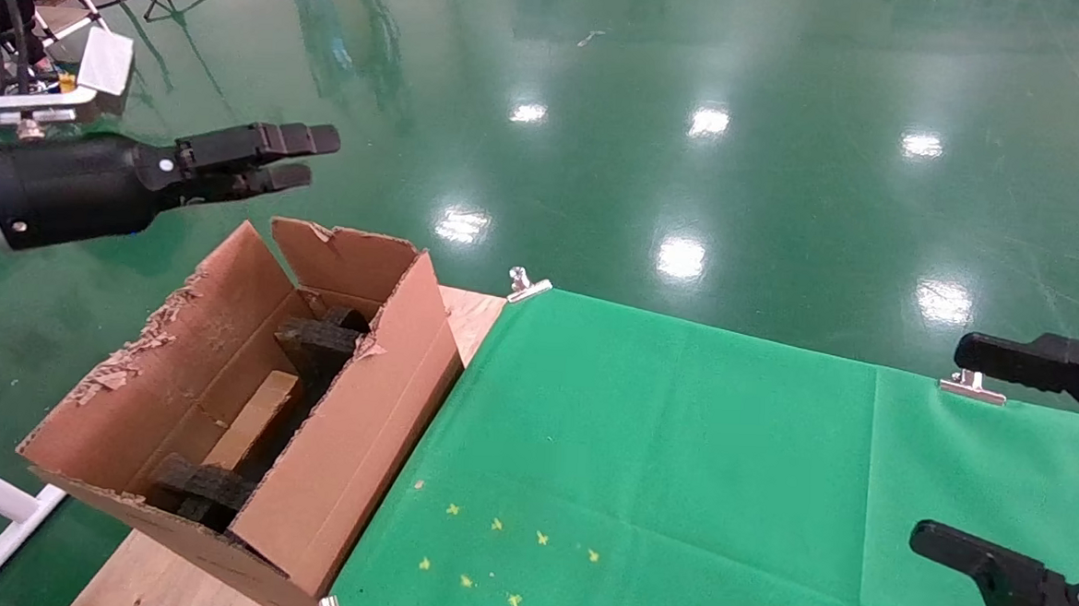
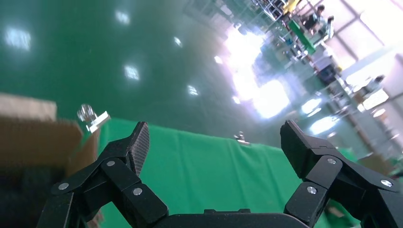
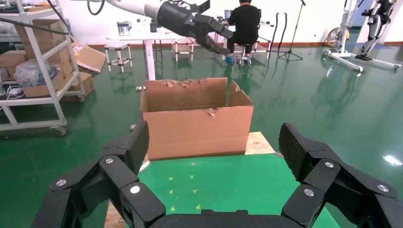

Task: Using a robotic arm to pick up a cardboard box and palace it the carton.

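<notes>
The carton (image 1: 338, 440) stands open on the table's left end, with ragged flaps and black foam inserts (image 1: 316, 342) inside. The small brown cardboard box (image 1: 252, 422) lies inside the carton between the foam pieces. My left gripper (image 1: 316, 157) is open and empty. It hovers above and beyond the carton's far end. In the left wrist view the left gripper (image 2: 214, 142) has its jaws wide apart over the green cloth, beside the carton's edge (image 2: 33, 137). My right gripper (image 1: 943, 444) is open and empty over the table's right side. The right wrist view shows it (image 3: 214, 147) facing the carton (image 3: 197, 126).
A green cloth (image 1: 661, 457) covers the table, held by metal clips (image 1: 526, 286) (image 1: 971, 387). Small yellow marks (image 1: 508, 560) dot its front. Bare wood (image 1: 479, 314) shows beside the carton. The right wrist view shows shelves (image 3: 33, 71), a white table and a seated person (image 3: 247, 21) beyond.
</notes>
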Controlling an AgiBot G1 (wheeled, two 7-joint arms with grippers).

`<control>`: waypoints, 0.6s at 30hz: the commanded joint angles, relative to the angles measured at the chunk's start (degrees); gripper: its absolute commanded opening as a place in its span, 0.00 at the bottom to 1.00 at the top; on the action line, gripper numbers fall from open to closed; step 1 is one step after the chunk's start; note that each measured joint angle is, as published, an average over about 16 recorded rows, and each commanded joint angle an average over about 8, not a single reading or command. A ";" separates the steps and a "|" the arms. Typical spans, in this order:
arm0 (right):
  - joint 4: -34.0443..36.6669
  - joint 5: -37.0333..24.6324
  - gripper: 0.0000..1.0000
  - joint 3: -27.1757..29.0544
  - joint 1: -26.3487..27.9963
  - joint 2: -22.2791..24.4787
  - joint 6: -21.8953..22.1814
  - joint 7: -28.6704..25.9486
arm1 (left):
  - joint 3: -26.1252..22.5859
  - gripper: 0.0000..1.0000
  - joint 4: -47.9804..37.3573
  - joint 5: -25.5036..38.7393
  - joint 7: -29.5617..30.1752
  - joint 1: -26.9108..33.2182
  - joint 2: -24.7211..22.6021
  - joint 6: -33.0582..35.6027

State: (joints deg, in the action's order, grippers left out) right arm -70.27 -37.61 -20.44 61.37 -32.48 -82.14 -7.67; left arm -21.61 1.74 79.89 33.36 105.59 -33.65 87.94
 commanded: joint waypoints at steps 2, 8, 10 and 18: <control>0.00 0.00 1.00 0.00 0.00 0.00 0.00 0.00 | 0.32 1.00 4.16 -2.20 -1.31 -2.55 -0.08 -0.13; 0.00 0.00 1.00 0.00 0.00 0.00 0.00 0.00 | 1.00 1.00 12.84 -6.80 -4.04 -7.87 -0.25 -0.40; 0.00 0.00 1.00 0.00 0.00 0.00 0.00 0.00 | 1.23 1.00 15.75 -8.34 -4.96 -9.65 -0.30 -0.49; 0.00 0.00 1.00 0.00 0.00 0.00 0.00 0.00 | 2.13 1.00 27.40 -14.50 -8.62 -16.79 -0.52 -0.85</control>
State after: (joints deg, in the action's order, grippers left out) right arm -70.27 -37.61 -20.44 61.37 -32.48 -82.14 -7.67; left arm -19.48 29.12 65.40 24.74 88.81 -34.17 87.08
